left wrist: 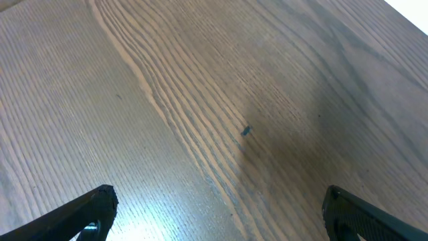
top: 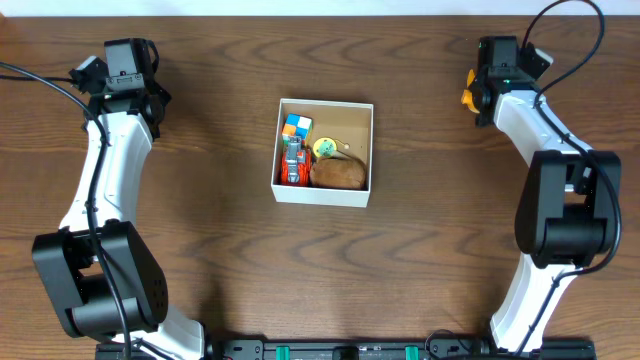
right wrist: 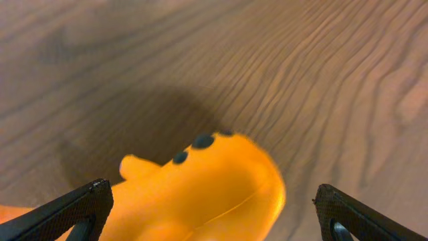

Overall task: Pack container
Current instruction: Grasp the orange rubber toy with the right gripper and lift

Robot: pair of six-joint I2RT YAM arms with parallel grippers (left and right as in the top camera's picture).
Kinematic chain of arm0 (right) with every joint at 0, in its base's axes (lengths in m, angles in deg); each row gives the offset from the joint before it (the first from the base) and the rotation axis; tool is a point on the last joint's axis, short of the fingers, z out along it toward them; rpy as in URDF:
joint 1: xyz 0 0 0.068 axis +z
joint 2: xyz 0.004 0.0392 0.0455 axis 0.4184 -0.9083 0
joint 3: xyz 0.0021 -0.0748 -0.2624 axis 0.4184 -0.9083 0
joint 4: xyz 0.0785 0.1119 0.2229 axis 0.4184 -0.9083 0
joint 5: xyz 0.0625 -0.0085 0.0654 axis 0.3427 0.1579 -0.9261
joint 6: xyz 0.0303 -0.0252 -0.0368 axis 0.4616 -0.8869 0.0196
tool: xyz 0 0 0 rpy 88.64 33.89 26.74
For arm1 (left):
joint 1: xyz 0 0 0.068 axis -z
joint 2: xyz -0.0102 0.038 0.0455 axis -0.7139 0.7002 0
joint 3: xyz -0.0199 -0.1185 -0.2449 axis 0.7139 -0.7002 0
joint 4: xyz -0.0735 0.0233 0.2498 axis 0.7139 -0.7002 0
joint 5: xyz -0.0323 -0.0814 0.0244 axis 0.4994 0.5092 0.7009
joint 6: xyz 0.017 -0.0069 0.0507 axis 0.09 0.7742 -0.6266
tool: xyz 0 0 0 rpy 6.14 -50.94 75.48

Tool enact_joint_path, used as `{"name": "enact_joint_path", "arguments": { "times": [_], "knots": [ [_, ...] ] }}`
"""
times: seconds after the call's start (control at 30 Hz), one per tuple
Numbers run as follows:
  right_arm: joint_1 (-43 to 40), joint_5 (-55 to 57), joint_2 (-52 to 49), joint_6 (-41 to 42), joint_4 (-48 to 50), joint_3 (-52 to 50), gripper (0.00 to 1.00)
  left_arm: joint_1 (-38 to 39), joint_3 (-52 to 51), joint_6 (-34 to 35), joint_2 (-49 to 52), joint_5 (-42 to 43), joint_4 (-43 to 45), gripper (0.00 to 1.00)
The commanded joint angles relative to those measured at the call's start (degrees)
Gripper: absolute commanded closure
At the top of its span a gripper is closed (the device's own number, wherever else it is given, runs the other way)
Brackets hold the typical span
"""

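Observation:
The container (top: 323, 104), a square white box with a brown inside, sits in the middle of the table in the overhead view. Inside it lie a multicoloured cube (top: 296, 127), a red and orange toy (top: 292, 162), a small green and yellow piece (top: 325, 148) and a brown lump (top: 338, 174). At the far right, my right gripper (top: 487, 92) (right wrist: 212, 193) stands open around an orange toy (top: 467, 98) (right wrist: 207, 187) with dark dots, and a gap shows at the right finger. My left gripper (top: 125, 70) (left wrist: 219, 197) hangs open over bare wood at the far left.
The wooden table (top: 220, 250) spreads around the box. Both arms' white links run down the left and right sides to their bases at the front edge. Black cables (top: 30, 80) trail off the far left and over the right arm.

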Motion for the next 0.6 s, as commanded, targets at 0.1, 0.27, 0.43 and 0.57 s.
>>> {"name": "enact_joint_path", "arguments": {
  "times": [0.1,0.27,0.43,0.57],
  "knots": [
    [-0.33,-3.34,-2.84,2.71,0.35,-0.04,0.01,-0.13,1.31,-0.72,-1.44,-1.16,-0.24,0.02],
    [-0.68,-7.04,-3.87,2.69,0.31,-0.04,0.10,-0.13,1.31,-0.72,-1.44,-1.16,-0.24,0.02],
    [-0.83,-9.68,-3.89,2.62,0.66,-0.04,0.66,-0.13,1.31,-0.72,-1.44,-1.16,-0.26,0.02],
    [-0.81,-11.78,-3.87,1.40,0.63,-0.04,0.93,-0.13,1.31,-0.72,-1.44,-1.16,-0.26,0.02]
  ]
}}
